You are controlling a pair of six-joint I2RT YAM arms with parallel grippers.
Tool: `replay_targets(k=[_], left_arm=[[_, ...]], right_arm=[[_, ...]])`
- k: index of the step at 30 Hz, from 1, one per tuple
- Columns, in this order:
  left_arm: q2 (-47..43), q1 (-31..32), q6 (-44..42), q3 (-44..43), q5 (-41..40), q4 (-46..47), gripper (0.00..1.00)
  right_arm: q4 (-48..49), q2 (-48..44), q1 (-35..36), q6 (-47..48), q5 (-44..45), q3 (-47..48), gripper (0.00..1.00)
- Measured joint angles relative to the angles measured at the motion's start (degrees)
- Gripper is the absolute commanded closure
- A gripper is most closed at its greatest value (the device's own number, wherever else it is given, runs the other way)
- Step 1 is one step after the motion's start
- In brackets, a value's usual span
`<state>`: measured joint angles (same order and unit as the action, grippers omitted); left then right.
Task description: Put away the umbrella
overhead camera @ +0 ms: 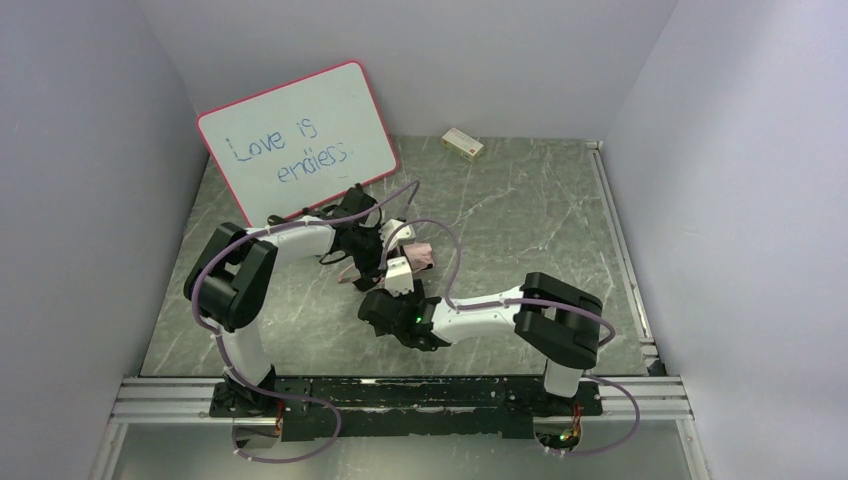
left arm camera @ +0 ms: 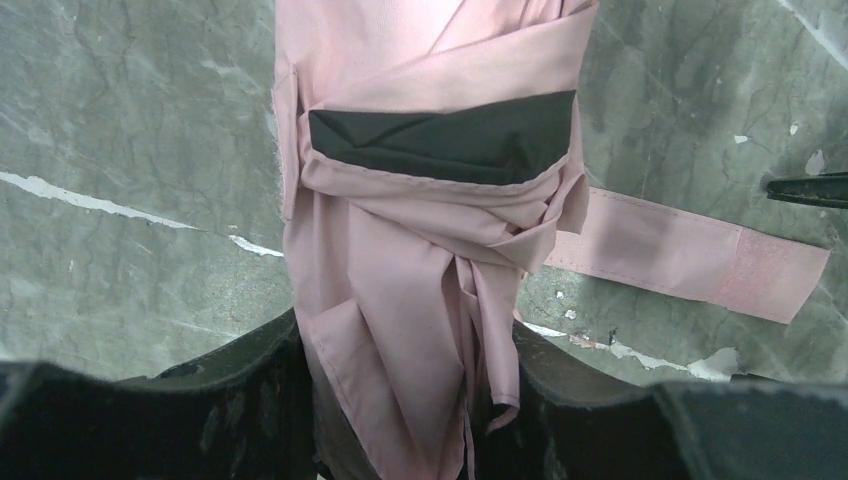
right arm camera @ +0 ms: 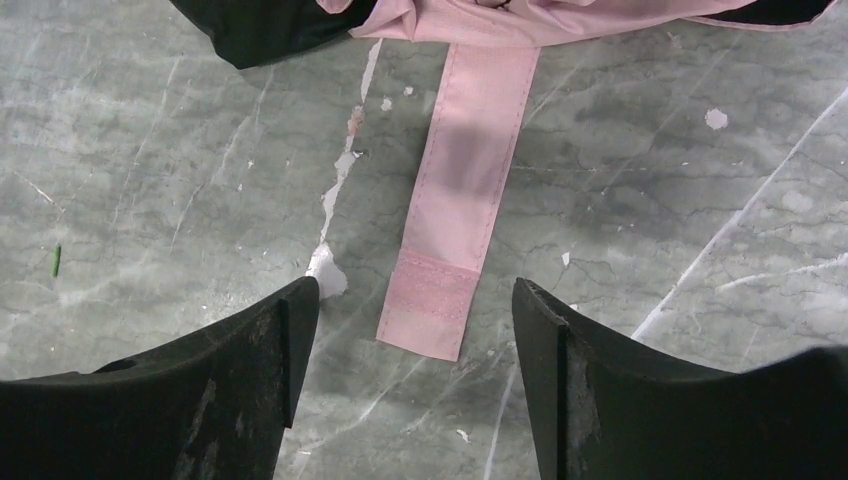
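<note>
Umbrella (left arm camera: 420, 250) folded on table (left arm camera: 100, 150), left jaws pinching it, right jaws spread over its loose strap (right arm camera: 470, 170), whiteboard (overhead camera: 300, 135) behind

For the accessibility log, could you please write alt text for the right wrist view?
The right pincer is open over the umbrella's pink strap, lying flat on the marbled table with its fastener end between the fingers. The canopy crosses the top edge.

My top view looks down from six o'clock; both wrist views sit close over the grey marbled desk (overhead camera: 520, 200), sharing the pale pink strap (right arm camera: 460, 190).
</note>
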<state>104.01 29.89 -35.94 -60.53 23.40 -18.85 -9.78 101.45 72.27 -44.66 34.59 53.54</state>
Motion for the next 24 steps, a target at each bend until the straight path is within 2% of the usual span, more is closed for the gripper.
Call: replay_targets(k=[13,24], left_arm=[[-0.02,0.09,0.00,0.02,-0.24,0.02,0.95],[-0.31,0.11,0.00,0.39,-0.72,0.48,0.95]], right_arm=[[-0.37,1.86,-2.86,0.09,0.57,1.70,0.36],[0.33,3.39,-3.26,0.26,1.64,2.91,0.47]])
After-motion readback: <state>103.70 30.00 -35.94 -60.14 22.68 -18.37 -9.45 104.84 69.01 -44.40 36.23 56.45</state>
